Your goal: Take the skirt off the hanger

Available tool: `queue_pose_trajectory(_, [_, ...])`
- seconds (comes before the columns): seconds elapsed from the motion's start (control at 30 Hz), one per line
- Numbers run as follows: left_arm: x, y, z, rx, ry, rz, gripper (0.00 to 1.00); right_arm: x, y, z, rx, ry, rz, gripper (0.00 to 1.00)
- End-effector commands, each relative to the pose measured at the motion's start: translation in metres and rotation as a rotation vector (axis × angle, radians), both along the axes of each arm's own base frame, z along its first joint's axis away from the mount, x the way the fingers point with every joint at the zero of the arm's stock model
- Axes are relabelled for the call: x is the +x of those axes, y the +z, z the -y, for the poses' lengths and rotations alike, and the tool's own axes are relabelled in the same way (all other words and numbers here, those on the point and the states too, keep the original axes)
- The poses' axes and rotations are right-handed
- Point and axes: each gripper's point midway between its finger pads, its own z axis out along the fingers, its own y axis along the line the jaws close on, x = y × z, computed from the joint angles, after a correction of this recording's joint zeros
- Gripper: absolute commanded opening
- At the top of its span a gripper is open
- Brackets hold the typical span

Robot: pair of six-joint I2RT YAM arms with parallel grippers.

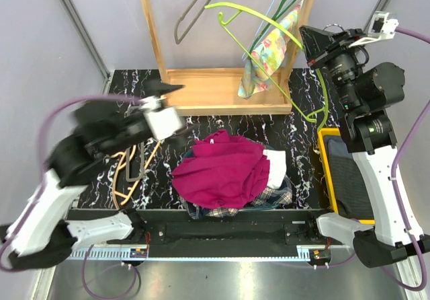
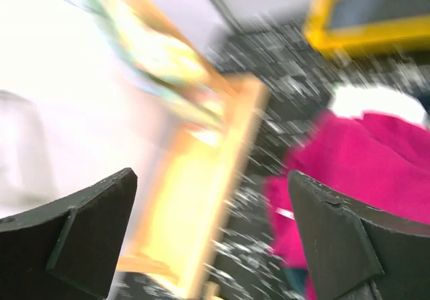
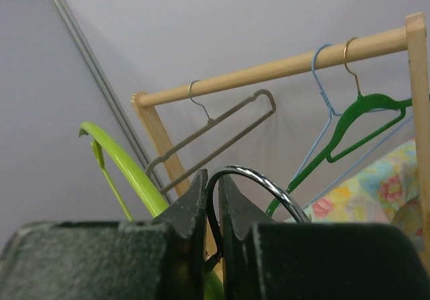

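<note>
- Skirt (image 1: 267,52) already off the held hanger; findings run from the fingers outward.
- Right gripper (image 3: 211,189): fingers narrow, pinched on the chrome hook (image 3: 263,179) of the lime hanger (image 3: 124,159), which is held up beside the wooden rack (image 1: 151,24).
- Skirt location: floral cloth behind that hanger, hanging by the rack's right end.
- Left gripper (image 2: 211,243): jaws wide, empty, blurred, well apart from the skirt, near a magenta garment (image 1: 218,169).
- Judgement: the reach is the step in hand. The left fingers must next close on the bare hanger and take it as the right lets go.
</note>
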Motion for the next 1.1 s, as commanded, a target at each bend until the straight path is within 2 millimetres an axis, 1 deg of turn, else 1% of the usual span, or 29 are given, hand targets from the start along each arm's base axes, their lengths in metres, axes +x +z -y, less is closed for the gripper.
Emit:
queue_pose_trajectory(0.0, [-0.029,0.008,-0.039,-0.010,0.021,0.026,0.99,-0.014,0.011,-0.003,-0.033,0.032,0.044,0.00])
queue_pose_trajectory(0.03, [-0.032,0.003,-0.039,-0.008,0.009,0.016,0.99,-0.013,0.009,-0.004,-0.034,0.035,0.041,0.00])
queue_pose_trajectory(0.07, [-0.035,0.006,-0.042,-0.027,0.013,0.011,0.99,-0.013,0.007,-0.009,-0.045,0.057,0.040,0.00])
queue_pose_trajectory(0.1, [-0.028,0.009,-0.046,-0.039,0.063,0.010,0.99,-0.013,0.007,-0.014,-0.056,0.084,0.044,0.00])
queue_pose_trajectory(0.13, [-0.022,0.020,-0.052,-0.072,0.110,0.021,0.99,-0.015,0.008,-0.019,-0.067,0.114,0.049,0.00])
queue_pose_trajectory(0.17, [-0.012,0.038,-0.053,-0.125,0.158,0.069,0.99,-0.015,0.002,-0.034,-0.093,0.194,0.036,0.00])
queue_pose_trajectory(0.2, [-0.004,0.048,-0.057,-0.142,0.198,0.109,0.99,-0.016,0.000,-0.041,-0.108,0.237,0.032,0.00])
queue_pose_trajectory(0.23, [-0.003,0.066,-0.056,-0.178,0.196,0.167,0.99,-0.020,0.000,-0.048,-0.121,0.285,0.033,0.00])
queue_pose_trajectory(0.27, [0.001,0.070,-0.050,-0.156,0.184,0.199,0.99,-0.023,-0.008,-0.063,-0.153,0.375,0.019,0.00])
queue_pose_trajectory(0.3, [0.003,0.075,-0.047,-0.158,0.176,0.205,0.99,-0.029,-0.010,-0.075,-0.170,0.424,0.023,0.00])
queue_pose_trajectory(0.33, [0.007,0.087,-0.040,-0.164,0.166,0.207,0.99,-0.030,-0.023,-0.085,-0.196,0.459,-0.022,0.00])
queue_pose_trajectory(0.37, [0.004,0.095,-0.033,-0.182,0.136,0.196,0.99,-0.032,-0.028,-0.090,-0.243,0.455,-0.009,0.00])
queue_pose_trajectory(0.4, [-0.002,0.116,-0.035,-0.219,0.119,0.218,0.99,-0.040,-0.041,-0.107,-0.281,0.493,-0.040,0.00])
queue_pose_trajectory(0.43, [0.002,0.116,-0.026,-0.207,0.101,0.205,0.99,-0.039,-0.047,-0.109,-0.305,0.468,-0.051,0.00])
queue_pose_trajectory(0.47, [-0.003,0.123,-0.021,-0.226,0.067,0.203,0.99,-0.040,-0.052,-0.113,-0.350,0.458,-0.038,0.00])
queue_pose_trajectory(0.5, [-0.008,0.140,-0.024,-0.262,0.058,0.221,0.99,-0.041,-0.060,-0.116,-0.365,0.460,-0.060,0.00])
queue_pose_trajectory(0.53, [-0.005,0.142,-0.018,-0.267,0.047,0.209,0.99,-0.043,-0.061,-0.119,-0.368,0.460,-0.059,0.00])
queue_pose_trajectory(0.57, [-0.008,0.147,-0.016,-0.286,0.030,0.200,0.99,-0.043,-0.064,-0.119,-0.371,0.456,-0.061,0.00])
queue_pose_trajectory(0.6, [-0.013,0.158,-0.018,-0.311,0.020,0.212,0.99,-0.042,-0.066,-0.119,-0.373,0.452,-0.067,0.00])
queue_pose_trajectory(0.7, [-0.014,0.156,-0.010,-0.312,-0.013,0.185,0.99,-0.043,-0.066,-0.118,-0.373,0.445,-0.059,0.00])
queue_pose_trajectory(0.8, [-0.013,0.132,0.003,-0.262,-0.048,0.105,0.99,-0.043,-0.062,-0.119,-0.371,0.444,-0.046,0.00])
queue_pose_trajectory(0.83, [-0.014,0.117,0.010,-0.239,-0.069,0.036,0.99,-0.042,-0.064,-0.122,-0.373,0.448,-0.051,0.00])
queue_pose_trajectory(0.87, [-0.024,0.112,0.018,-0.231,-0.132,-0.007,0.99,-0.042,-0.064,-0.123,-0.372,0.451,-0.049,0.00])
queue_pose_trajectory(0.9, [-0.031,0.112,0.021,-0.235,-0.167,-0.044,0.99,-0.042,-0.063,-0.125,-0.370,0.451,-0.043,0.00])
queue_pose_trajectory(0.93, [-0.034,0.097,0.030,-0.217,-0.192,-0.134,0.99,-0.041,-0.064,-0.127,-0.369,0.453,-0.043,0.00])
queue_pose_trajectory(0.97, [-0.040,0.092,0.035,-0.208,-0.234,-0.174,0.99,-0.041,-0.063,-0.128,-0.366,0.453,-0.042,0.00])
queue_pose_trajectory(1.0, [-0.037,0.082,0.041,-0.190,-0.233,-0.218,0.99,-0.043,-0.061,-0.132,-0.361,0.460,-0.031,0.00])
queue_pose_trajectory(1.07, [-0.035,0.071,0.047,-0.171,-0.246,-0.262,0.99,-0.044,-0.062,-0.136,-0.365,0.463,-0.018,0.00])
